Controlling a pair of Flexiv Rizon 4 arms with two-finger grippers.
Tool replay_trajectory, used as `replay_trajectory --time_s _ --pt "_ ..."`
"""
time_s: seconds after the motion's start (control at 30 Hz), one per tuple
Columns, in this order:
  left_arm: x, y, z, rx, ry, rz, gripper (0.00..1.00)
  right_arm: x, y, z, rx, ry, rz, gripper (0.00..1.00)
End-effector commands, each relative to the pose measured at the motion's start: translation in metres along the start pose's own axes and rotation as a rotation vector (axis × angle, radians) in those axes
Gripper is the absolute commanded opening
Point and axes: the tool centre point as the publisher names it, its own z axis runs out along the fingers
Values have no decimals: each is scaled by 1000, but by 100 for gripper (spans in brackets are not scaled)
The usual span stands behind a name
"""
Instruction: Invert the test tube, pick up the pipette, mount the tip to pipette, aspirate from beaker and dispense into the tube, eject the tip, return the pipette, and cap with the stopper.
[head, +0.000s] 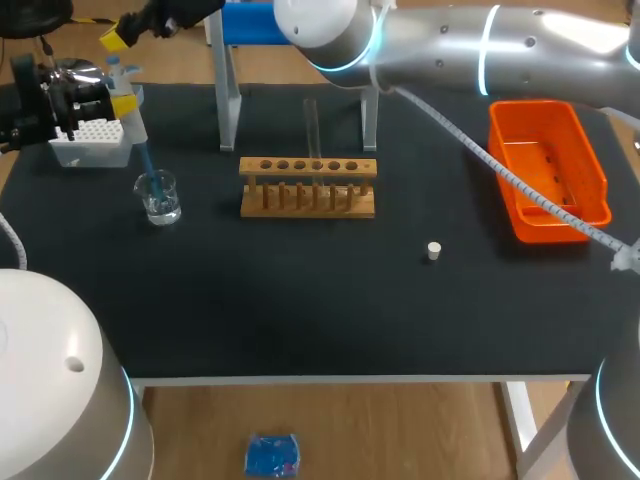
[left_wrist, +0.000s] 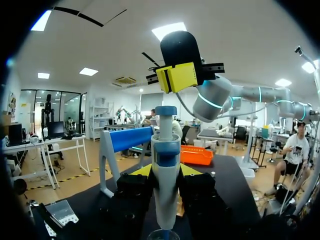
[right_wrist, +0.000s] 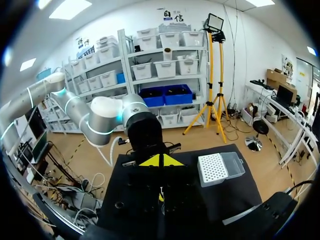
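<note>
My left gripper (head: 118, 100) is shut on the white and blue pipette (head: 130, 120), which stands upright between its fingers in the left wrist view (left_wrist: 165, 172). The pipette's blue tip (head: 150, 175) dips into the glass beaker (head: 158, 197) of clear liquid. My right arm reaches across the back of the table. Its gripper (head: 113, 40) hangs shut just above the pipette's top button (left_wrist: 165, 110), its yellow tips pressed together (left_wrist: 182, 77) with nothing between them (right_wrist: 161, 161). A clear test tube (head: 312, 125) stands upright in the wooden rack (head: 308, 187). The white stopper (head: 434, 251) lies on the mat.
A white tip box (head: 92, 140) sits behind the beaker, also in the right wrist view (right_wrist: 220, 167). The blue and white pipette stand (head: 240, 60) is at the back, and an orange tray (head: 585, 175) stands at the right.
</note>
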Motion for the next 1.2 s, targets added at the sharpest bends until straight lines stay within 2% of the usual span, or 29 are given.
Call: replay_trajectory --time_s 0.03,1.2 --pt "1 0 1 1 -5 2 0 -2 -1 3 9 -6 -2 0" --pt "1 0 1 1 -5 2 0 -3 -14 14 28 4 -5 0"
